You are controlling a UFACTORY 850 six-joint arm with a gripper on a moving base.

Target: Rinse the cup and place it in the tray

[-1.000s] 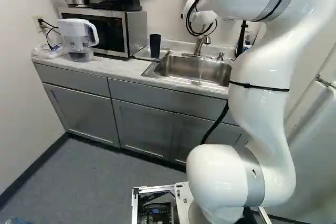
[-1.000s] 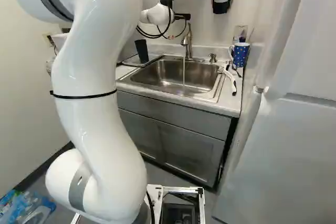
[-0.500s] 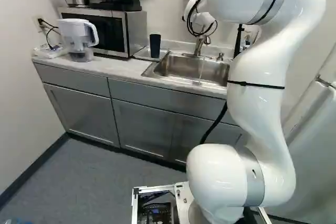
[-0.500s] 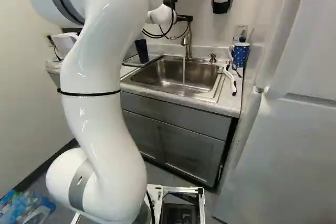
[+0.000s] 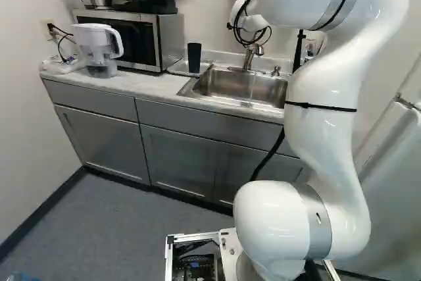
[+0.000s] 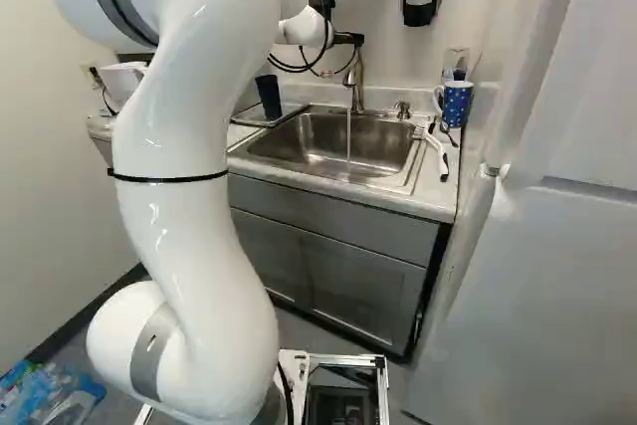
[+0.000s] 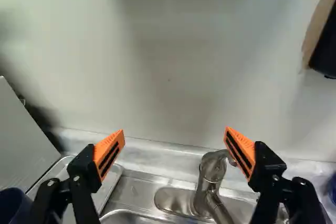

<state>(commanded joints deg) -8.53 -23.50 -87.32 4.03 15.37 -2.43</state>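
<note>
Pale counter (image 5: 148, 83) framed the sink (image 6: 299, 141); left of it, the cup (image 6: 269, 97) stood on the tray (image 6: 249, 116); above the sink's back, the gripper (image 6: 350, 38) hung spread wide.

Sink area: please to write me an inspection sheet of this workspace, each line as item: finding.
Surface: pale counter around the sink; water runs from the faucet.
Job's things: dark cup stands on the tray; whether rinsed, cannot tell.
Clutter: dotted mug and white-and-black tool right of the sink.
Gripper: open, nothing held.
Cables: black loops hang near the arm's far end.
Surroundings: microwave and pitcher left of the sink.
</note>
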